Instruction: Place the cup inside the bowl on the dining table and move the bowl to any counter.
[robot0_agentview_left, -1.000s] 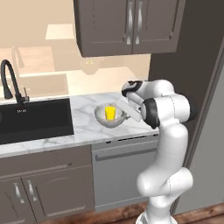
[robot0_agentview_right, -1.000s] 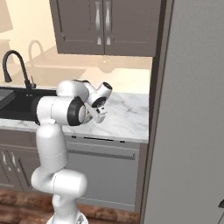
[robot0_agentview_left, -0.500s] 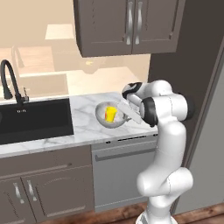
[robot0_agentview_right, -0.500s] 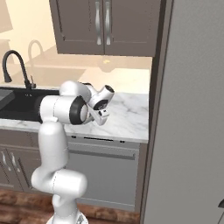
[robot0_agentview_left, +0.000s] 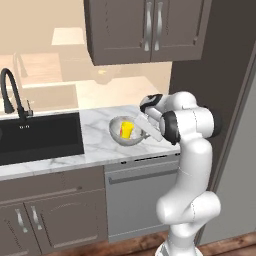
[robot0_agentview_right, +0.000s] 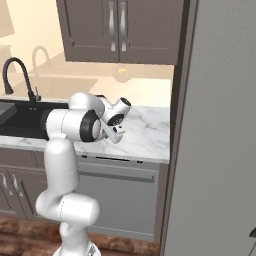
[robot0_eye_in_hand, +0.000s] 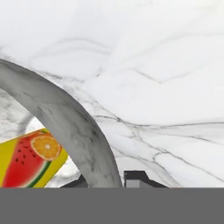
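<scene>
Speckled grey-white stone finish on the bowl (robot0_agentview_left: 127, 132). Bright yellow cup (robot0_agentview_left: 126, 130) inside, printed with a red watermelon slice and an orange slice. White marble with grey veins across the table (robot0_agentview_left: 95, 145). Black sink (robot0_agentview_left: 40, 137) and black faucet (robot0_agentview_left: 12, 95). Dark grey-brown cabinets (robot0_agentview_left: 145, 30), silver handles. White arm, dark joints.

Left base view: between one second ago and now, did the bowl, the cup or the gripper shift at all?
Hardly anything changed. The gripper still grips the rim of the bowl, one finger on each side in the hand view. The bowl with the cup in it sits at about the same spot on the counter, right of the sink. The arm's pose and both base views look unchanged.
</scene>
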